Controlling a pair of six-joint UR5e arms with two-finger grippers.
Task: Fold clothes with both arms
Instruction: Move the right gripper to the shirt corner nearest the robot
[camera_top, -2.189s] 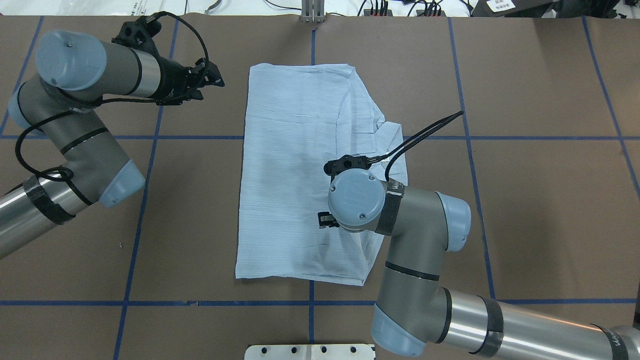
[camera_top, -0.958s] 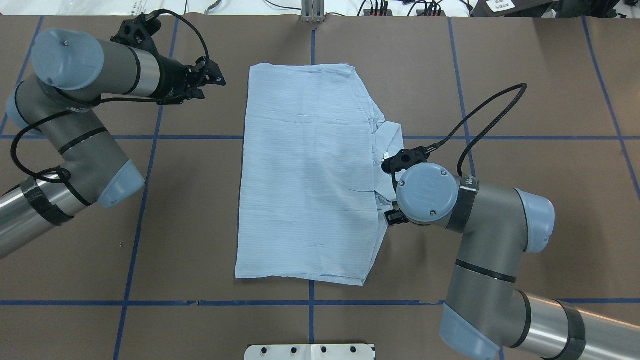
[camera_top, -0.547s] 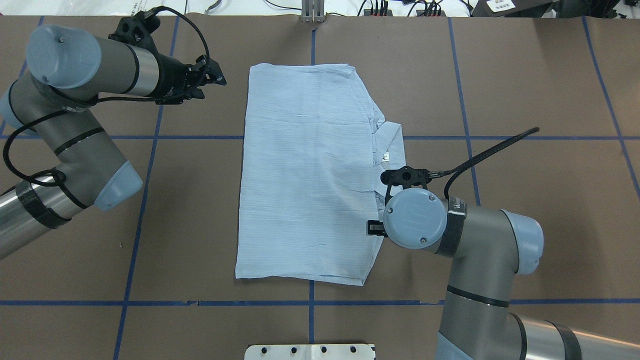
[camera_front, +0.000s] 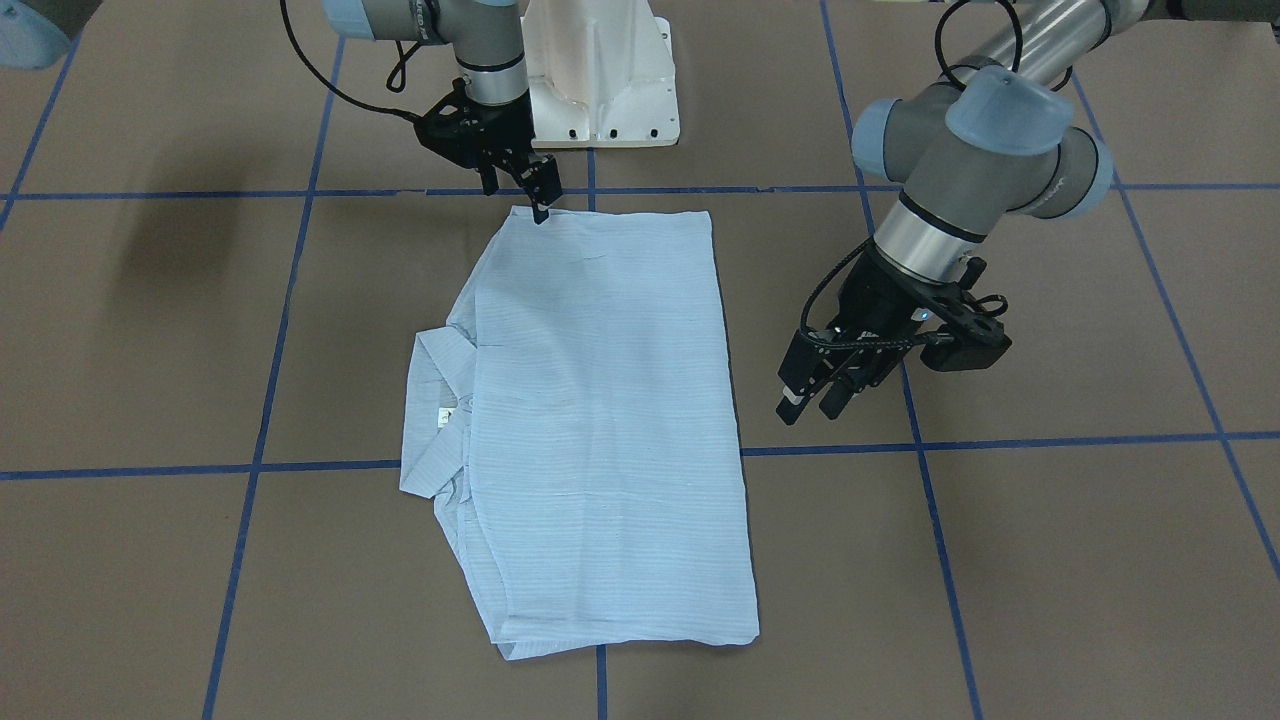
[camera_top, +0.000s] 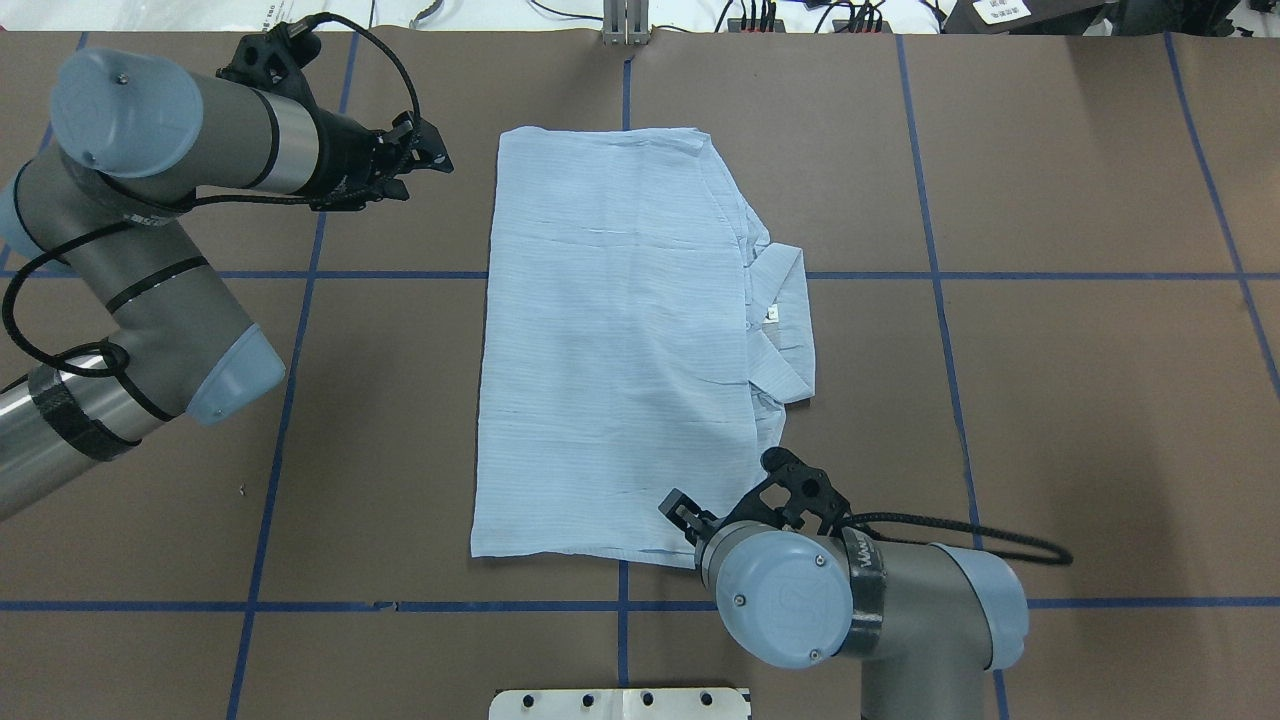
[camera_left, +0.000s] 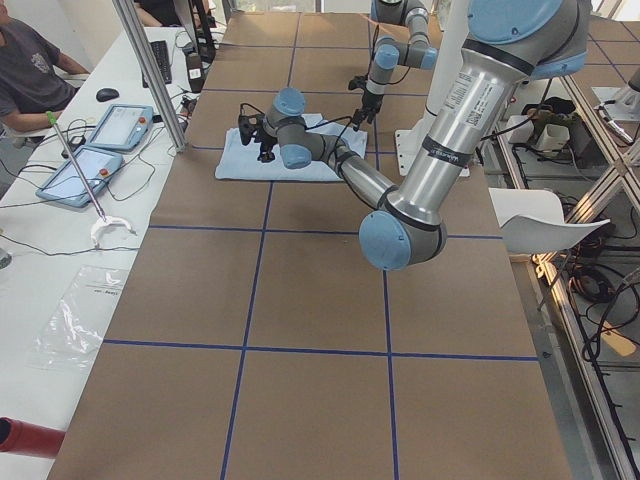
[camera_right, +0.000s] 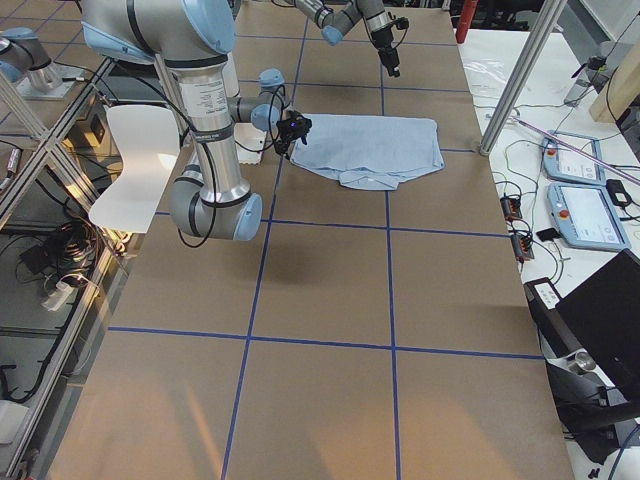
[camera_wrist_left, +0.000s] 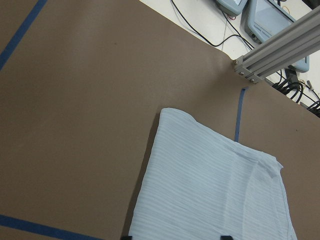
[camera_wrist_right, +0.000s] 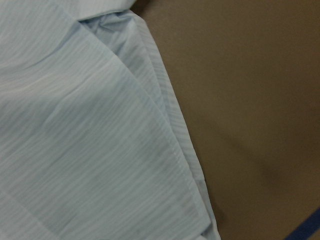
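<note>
Preparing the next fold: left hand (camera_top: 432, 155), released and empty, hangs left of the shirt (camera_top: 610, 350), well above the surface (camera_top: 1050, 420); right hand (camera_top: 685, 515), apparently released, meets its near-right corner. Both should probably pinch all layers together.

Nothing legible; print on the neck tag (camera_top: 771, 314) is too small

shirt (camera_top: 610, 340): thin woven cloth, lt blue w/ fine stripes, matt, soft creases.
table (camera_top: 1080, 400): brown paper-like cover, matt, smooth.
tape (camera_top: 1100, 275): blue, matt.
arm tubes (camera_top: 160, 300): grey metal, satin; silver sections brushed, some sheen.
caps (camera_top: 120, 100): pale-blue plastic, smooth, slight gloss.
left gripper (camera_front: 812, 402), right gripper (camera_front: 518, 200): blk, matt; plastic or metal, can't tell.
cables (camera_top: 940, 517): blk braided sleeve, rough.
base (camera_front: 600, 90): white painted metal, semi-gloss.
</note>
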